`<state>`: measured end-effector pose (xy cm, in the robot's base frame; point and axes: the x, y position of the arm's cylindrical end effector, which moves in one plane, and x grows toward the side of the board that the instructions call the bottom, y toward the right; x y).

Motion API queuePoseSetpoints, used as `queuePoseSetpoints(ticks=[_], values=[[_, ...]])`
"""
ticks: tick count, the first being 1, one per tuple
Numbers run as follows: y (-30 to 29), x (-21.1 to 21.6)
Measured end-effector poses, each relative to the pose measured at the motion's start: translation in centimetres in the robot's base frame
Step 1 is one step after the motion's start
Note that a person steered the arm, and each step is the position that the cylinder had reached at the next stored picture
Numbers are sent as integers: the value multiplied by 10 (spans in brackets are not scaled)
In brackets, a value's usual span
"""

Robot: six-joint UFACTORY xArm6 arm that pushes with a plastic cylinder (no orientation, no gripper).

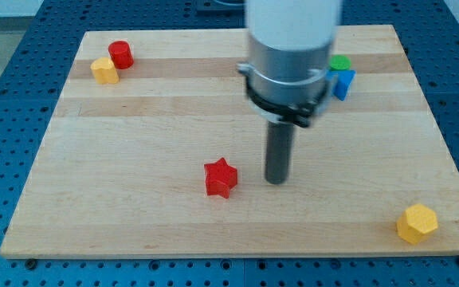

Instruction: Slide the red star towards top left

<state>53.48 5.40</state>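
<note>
No gripper on this arm — just a rod. My tip [276, 182] sits on the surface [134, 159], just right of the red star [221, 178], not touching. Star is below centre. Red cylinder [120, 54] and yellow block [104, 70] at top left; green block [340, 62] and blue block [343, 83] partly hidden top right; yellow hexagon [417, 223] bottom right.
</note>
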Motion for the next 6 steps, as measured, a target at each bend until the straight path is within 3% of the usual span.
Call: queuePoseSetpoints(ticks=[1,3,4,5,6], values=[[-62,10],[-233,-65],[-240,-107],[-272,-76],[-236,-74]])
